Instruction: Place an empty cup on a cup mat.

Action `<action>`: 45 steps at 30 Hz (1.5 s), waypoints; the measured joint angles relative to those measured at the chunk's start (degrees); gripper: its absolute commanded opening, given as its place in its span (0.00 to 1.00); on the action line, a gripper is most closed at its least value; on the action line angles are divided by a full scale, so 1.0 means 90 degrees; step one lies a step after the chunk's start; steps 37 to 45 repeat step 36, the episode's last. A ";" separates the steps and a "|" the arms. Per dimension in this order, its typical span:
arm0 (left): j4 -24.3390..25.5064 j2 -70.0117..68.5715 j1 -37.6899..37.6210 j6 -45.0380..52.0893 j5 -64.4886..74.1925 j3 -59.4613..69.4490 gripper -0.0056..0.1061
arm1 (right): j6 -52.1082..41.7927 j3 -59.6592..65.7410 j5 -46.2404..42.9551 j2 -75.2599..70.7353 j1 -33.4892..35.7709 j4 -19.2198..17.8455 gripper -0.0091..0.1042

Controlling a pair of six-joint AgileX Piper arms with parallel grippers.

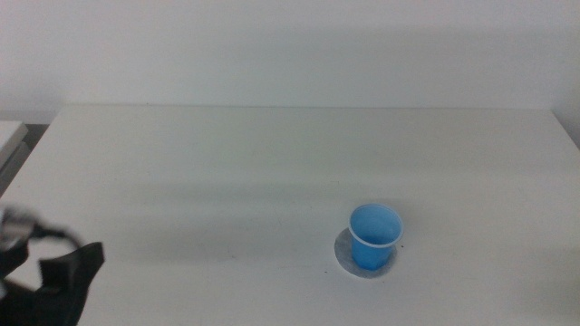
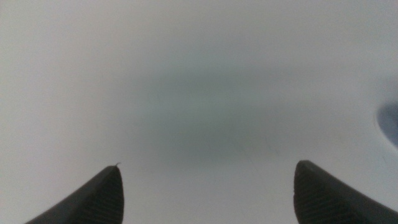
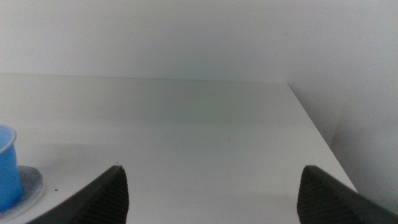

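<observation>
The small blue cup (image 1: 375, 234) stands upright and empty on the round grey cup mat (image 1: 342, 254), right of the table's middle and towards the front. My left gripper (image 1: 63, 276) is at the front left corner, far from the cup; in the left wrist view it (image 2: 205, 169) is open and empty over bare table. My right gripper (image 3: 214, 171) is out of the middle view; its wrist view shows it open and empty, with the cup (image 3: 6, 167) and mat (image 3: 30, 180) off to one side of it, apart from the jaws.
The white table (image 1: 227, 163) runs back to a pale wall. Its right edge and far corner (image 3: 298, 106) show in the right wrist view. A pale object (image 1: 9, 136) sits off the table's left edge. A blurred bluish patch (image 2: 390, 123) lies at the left wrist view's edge.
</observation>
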 measured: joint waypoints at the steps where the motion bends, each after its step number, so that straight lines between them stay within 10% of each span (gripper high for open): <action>1: -0.0184 -0.0265 0.0275 0.0213 -0.0471 0.0279 0.89 | 0.0000 0.0000 0.0000 0.0000 0.0000 0.0000 0.90; 17: -0.0977 -0.3186 0.1890 0.1791 -0.2580 0.2263 0.89 | 0.0000 0.0000 0.0000 0.0000 0.0000 0.0000 0.90; 26: -0.3023 -0.3340 0.2322 0.4156 -0.2107 0.2258 0.89 | 0.0000 0.0000 0.0000 0.0000 0.0000 0.0000 0.90; 45: -0.3172 -0.3340 0.2454 0.4408 -0.2057 0.2258 0.89 | 0.0000 0.0000 0.0000 0.0000 0.0000 0.0000 0.90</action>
